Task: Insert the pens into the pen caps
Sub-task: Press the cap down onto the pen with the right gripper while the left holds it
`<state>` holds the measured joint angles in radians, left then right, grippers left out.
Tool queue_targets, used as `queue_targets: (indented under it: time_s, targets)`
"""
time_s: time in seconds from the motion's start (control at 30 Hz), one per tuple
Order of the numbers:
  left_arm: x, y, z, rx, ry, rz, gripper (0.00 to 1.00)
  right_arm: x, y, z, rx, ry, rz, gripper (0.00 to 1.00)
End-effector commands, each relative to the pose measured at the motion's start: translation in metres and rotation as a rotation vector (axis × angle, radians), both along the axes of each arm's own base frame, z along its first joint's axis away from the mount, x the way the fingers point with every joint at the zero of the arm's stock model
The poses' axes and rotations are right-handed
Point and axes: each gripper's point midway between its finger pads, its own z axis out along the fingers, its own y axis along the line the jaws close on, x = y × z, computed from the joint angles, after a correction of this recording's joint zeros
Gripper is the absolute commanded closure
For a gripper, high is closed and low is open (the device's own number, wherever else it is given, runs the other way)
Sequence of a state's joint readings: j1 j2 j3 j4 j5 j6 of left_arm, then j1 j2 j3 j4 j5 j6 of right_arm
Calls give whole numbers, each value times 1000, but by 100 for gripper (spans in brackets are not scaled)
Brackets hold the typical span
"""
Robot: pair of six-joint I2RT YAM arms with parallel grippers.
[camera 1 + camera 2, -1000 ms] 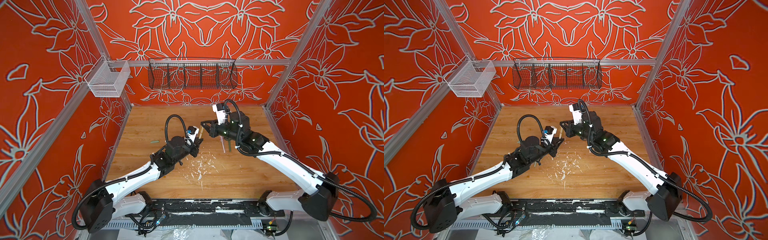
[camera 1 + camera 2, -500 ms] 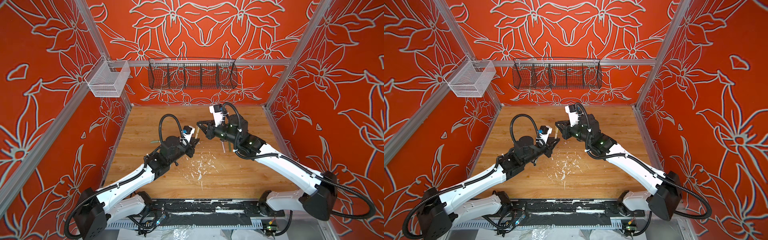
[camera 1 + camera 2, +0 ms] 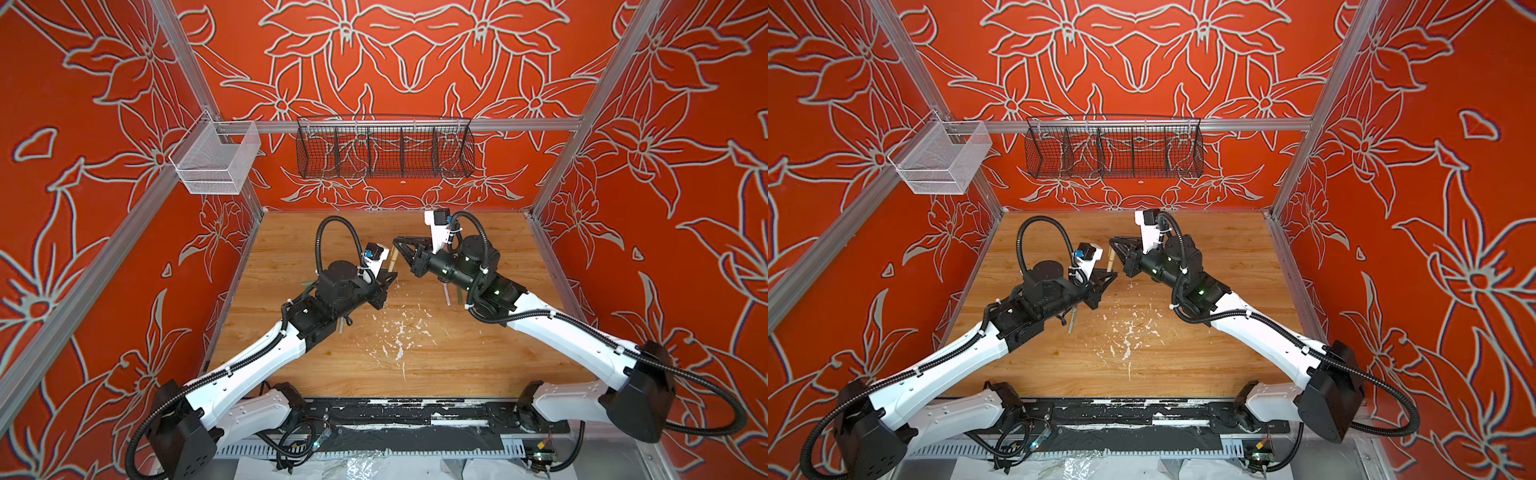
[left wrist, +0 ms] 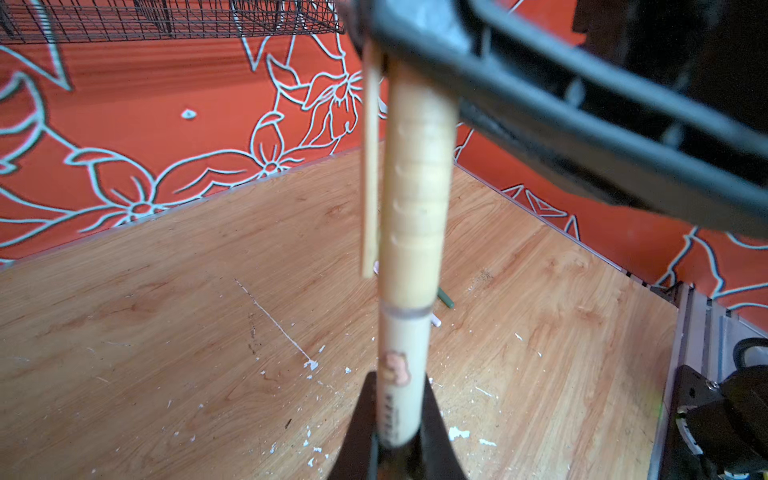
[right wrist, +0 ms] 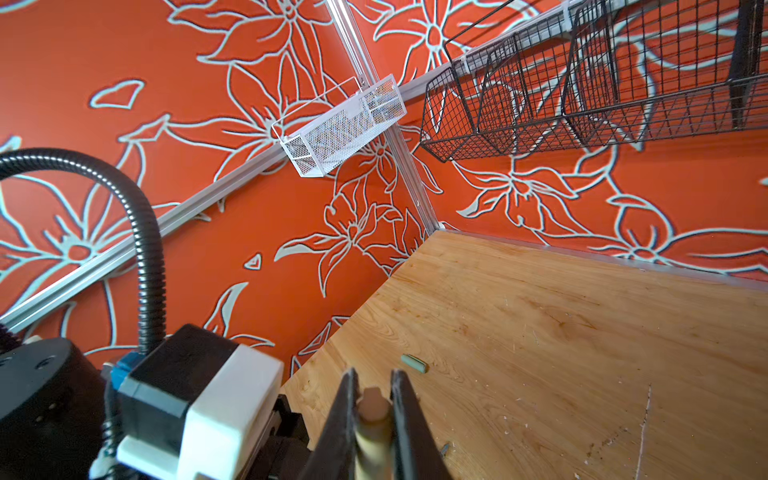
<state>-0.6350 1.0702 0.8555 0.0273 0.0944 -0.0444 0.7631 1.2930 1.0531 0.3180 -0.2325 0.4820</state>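
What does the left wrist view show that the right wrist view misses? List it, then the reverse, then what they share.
Left wrist only: the tan pen gripped in the left hand, and a dark green pen on the table. Right wrist only: a pale green cap and the white mesh basket. Both: the tan cap, the right hand shut on it, the black wire basket, the table.

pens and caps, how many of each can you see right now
pens: 4 - tan pen, pink pen, dark green pen, greenish pen
caps: 2 - tan cap, pale green cap
total: 6, any others hidden under the arms
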Motion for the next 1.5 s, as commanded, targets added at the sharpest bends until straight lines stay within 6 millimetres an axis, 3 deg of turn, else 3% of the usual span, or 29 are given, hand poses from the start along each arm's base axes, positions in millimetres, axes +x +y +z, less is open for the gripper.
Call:
queue_targets:
  time_s: [0.0, 0.7, 0.83, 0.93, 1.03, 1.2, 1.27, 1.37, 1.47]
  targets:
    - [15, 32, 162, -319, -400, 143, 100, -44, 10, -123, -265, 305, 151, 100]
    - [48, 42, 204, -371, -486, 181, 100, -59, 1, -174, -301, 376, 161, 100]
    - [51, 38, 202, -364, -475, 160, 100, -58, -1, -173, -296, 373, 149, 100]
    - [50, 32, 186, -360, -435, 128, 100, -50, -2, -158, -292, 339, 114, 100]
    - [45, 16, 154, -336, -364, 31, 100, -38, -8, -134, -292, 281, 64, 100]
    - [32, -2, 92, -291, -207, -86, 100, -25, -22, -63, -254, 114, -26, 71]
    - [29, 0, 76, -284, -185, -84, 100, -25, -31, -36, -243, 48, -57, 67]
    - [27, 4, 64, -281, -171, -64, 100, -33, -43, -8, -227, -18, -76, 62]
    - [23, 5, 60, -289, -157, -69, 100, -40, -46, 2, -225, -42, -55, 61]
